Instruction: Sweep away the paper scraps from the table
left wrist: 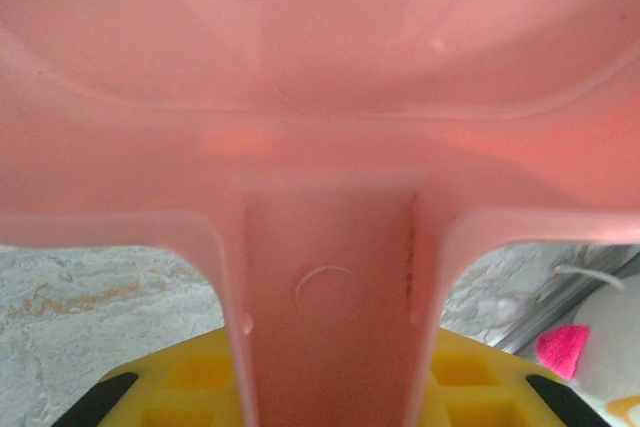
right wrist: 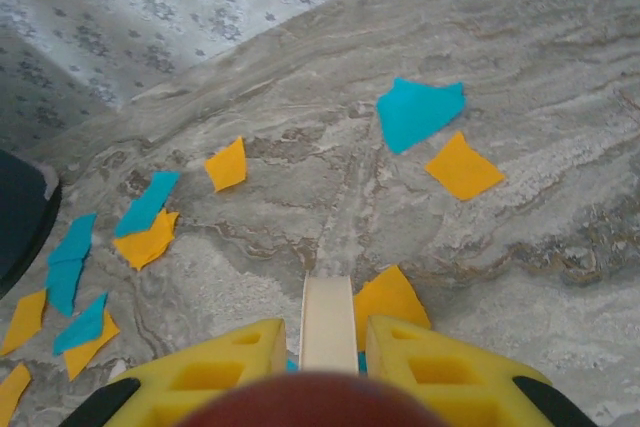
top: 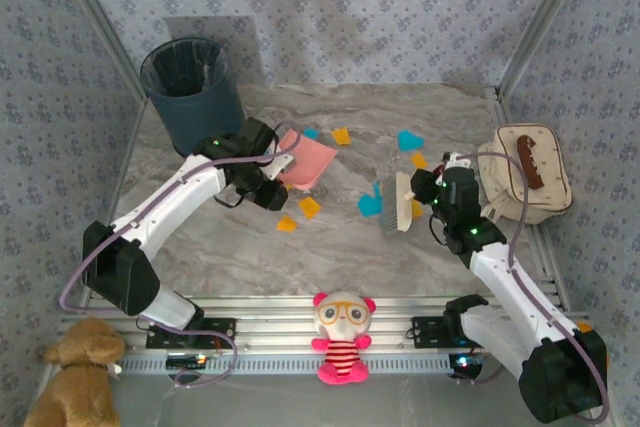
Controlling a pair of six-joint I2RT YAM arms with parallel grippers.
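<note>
Left gripper (left wrist: 330,387) clamps its yellow fingers on the handle of a pink plastic dustpan (top: 306,161), while the right gripper (right wrist: 328,352) is closed tight on the cream handle of a pale-bristled hand brush (top: 400,203). Small orange and cyan paper scraps (right wrist: 420,112) lie scattered on the grey marble-patterned table (top: 330,247), around dustpan and brush
</note>
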